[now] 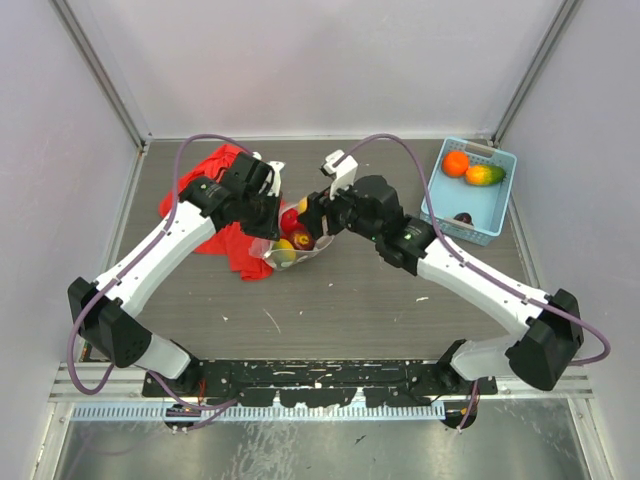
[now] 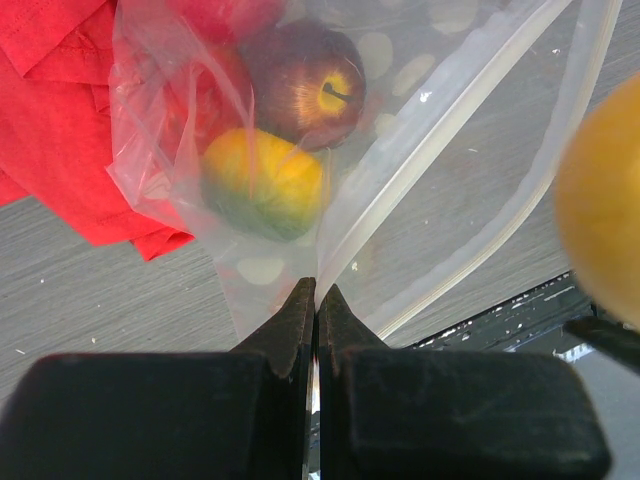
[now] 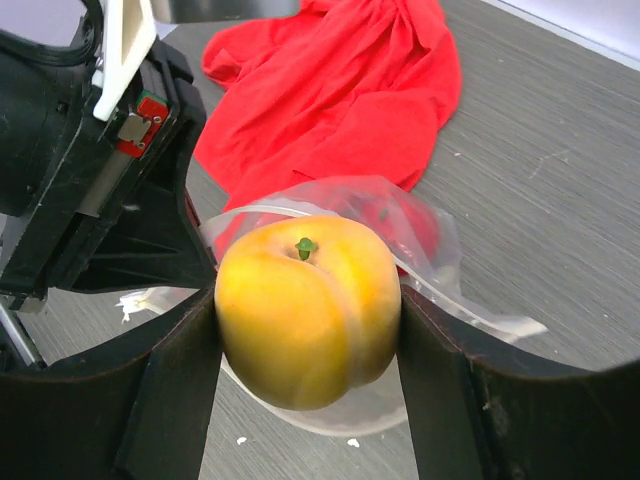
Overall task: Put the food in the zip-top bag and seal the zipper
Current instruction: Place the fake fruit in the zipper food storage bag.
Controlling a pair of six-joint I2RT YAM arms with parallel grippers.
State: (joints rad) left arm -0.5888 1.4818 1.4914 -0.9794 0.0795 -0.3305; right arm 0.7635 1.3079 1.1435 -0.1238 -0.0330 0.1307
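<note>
Left fingers (image 2: 292,322) pinched tight on zip-top bag (image 2: 420,110) edge, right fingers (image 3: 175,385) clamping yellow-orange fruit (image 3: 300,310) at bag mouth, red cloth (image 2: 60,110) beside.

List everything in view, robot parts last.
zip-top bag: 1, clear with white dots, table centre
zipper: 1, whitish strip, unsealed
apple: 1, red-yellow, in bag
yellow-green fruit: 1, in bag below apple
red fruit: at least 1, in bag, blurred by plastic
peach: 1, yellow-orange, held above bag
orange: 1, orange, in basket
mango-like fruit: 1, green-yellow-orange, in basket beside orange
dark fruit: 1, dark purple, basket near side
basket: 1, light blue, far right
red cloth: 1, crumpled, far left, beside bag
table: 1, dark grey
left gripper: jaws shut on bag edge
right gripper: jaws shut on peach
</note>
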